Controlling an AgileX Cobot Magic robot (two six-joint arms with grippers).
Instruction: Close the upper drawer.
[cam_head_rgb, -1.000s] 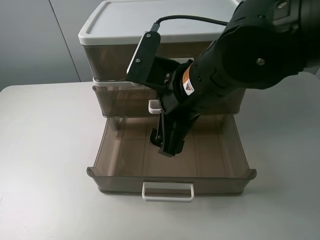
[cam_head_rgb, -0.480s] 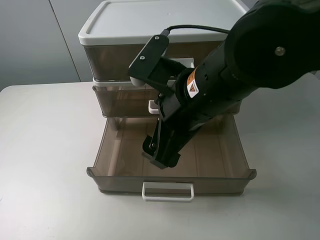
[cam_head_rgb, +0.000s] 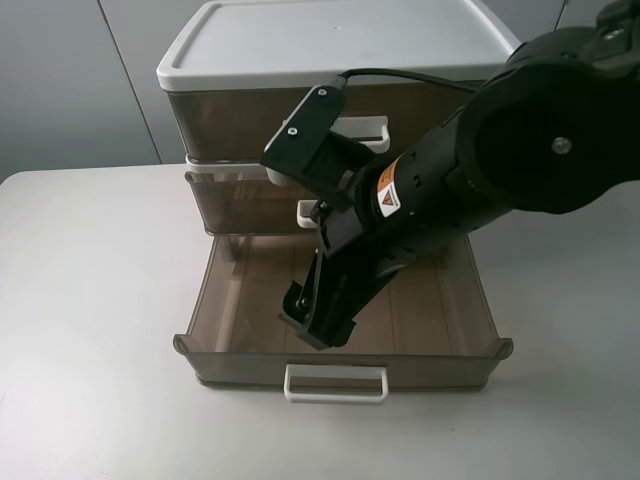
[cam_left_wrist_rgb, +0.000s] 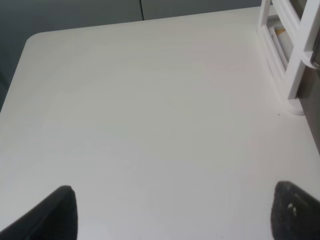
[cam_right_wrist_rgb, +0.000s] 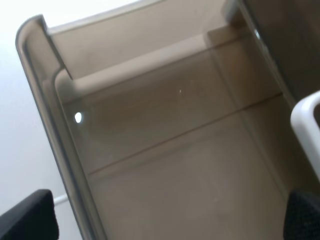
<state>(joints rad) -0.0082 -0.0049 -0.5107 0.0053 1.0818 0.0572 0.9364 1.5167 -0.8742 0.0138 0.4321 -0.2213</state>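
At right claw (cam_head_rgb: 315, 328): sliding lower and forward, gaping wide, holding nothing.
At bottom drawer (cam_head_rgb: 250, 300): standing pulled far out over the worktop (cam_head_rgb: 90, 300).
For the task: probably lining up a push shut.

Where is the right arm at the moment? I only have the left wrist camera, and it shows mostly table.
Observer: The right arm's fingers hang over the inside of the bottom drawer, which is pulled far out.
Operator: Are they holding anything?
Observer: No. In the right wrist view they are spread wide, with only the drawer floor between them.
Operator: And the middle drawer?
Observer: The middle drawer is in or nearly in; I cannot tell if it is fully shut. The arm hides part of its white handle.
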